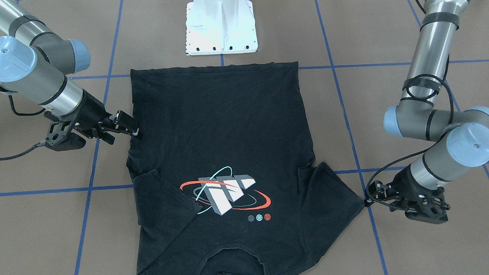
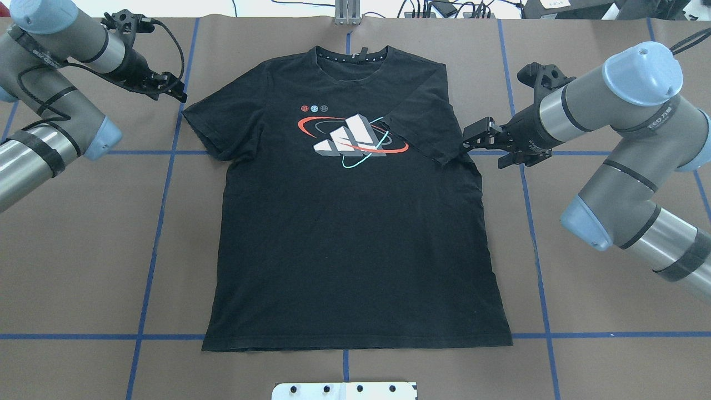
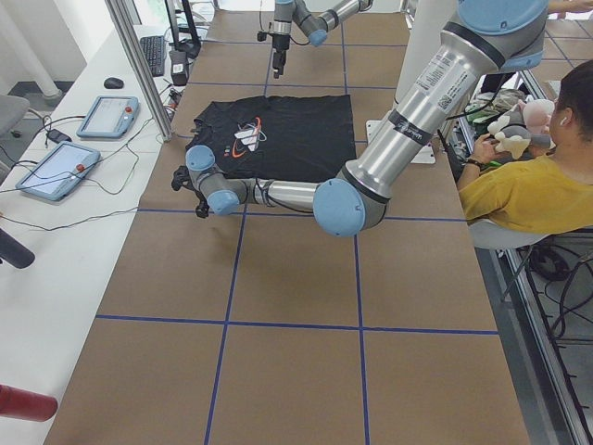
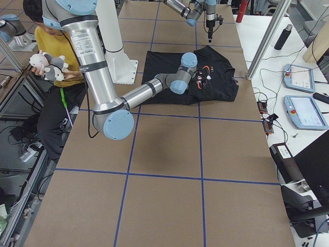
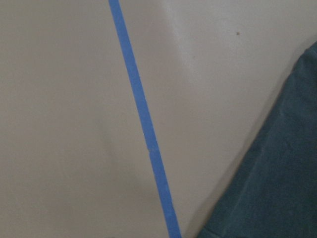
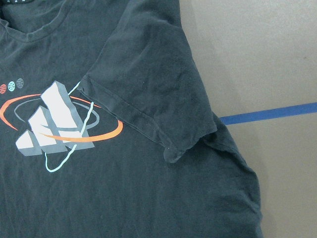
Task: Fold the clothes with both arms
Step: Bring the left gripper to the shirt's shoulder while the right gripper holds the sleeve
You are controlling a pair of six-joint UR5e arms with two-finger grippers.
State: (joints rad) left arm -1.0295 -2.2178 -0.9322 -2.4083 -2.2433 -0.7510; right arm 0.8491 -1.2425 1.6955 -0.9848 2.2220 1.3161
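Note:
The black T-shirt [image 2: 344, 233] lies flat with its graphic [image 2: 353, 136] up and its collar at the far edge. One sleeve [image 2: 416, 128] is folded inward over the graphic's edge, and the right wrist view shows that folded sleeve [image 6: 148, 94] close up. My right gripper [image 2: 469, 141] hovers open beside this fold, at the shirt's side edge [image 1: 135, 131]. The other sleeve [image 2: 208, 119] lies spread out. My left gripper [image 2: 180, 97] sits low at that sleeve's outer corner [image 1: 368, 201], its fingers still wide open and starting to close.
The white mounting pedestal [image 1: 221, 28] stands just behind the shirt's hem. Blue tape lines [image 2: 161, 222] cross the brown table cover. A seated person in yellow [image 3: 528, 195] is beside the table, and tablets [image 3: 56, 167] lie on a side bench.

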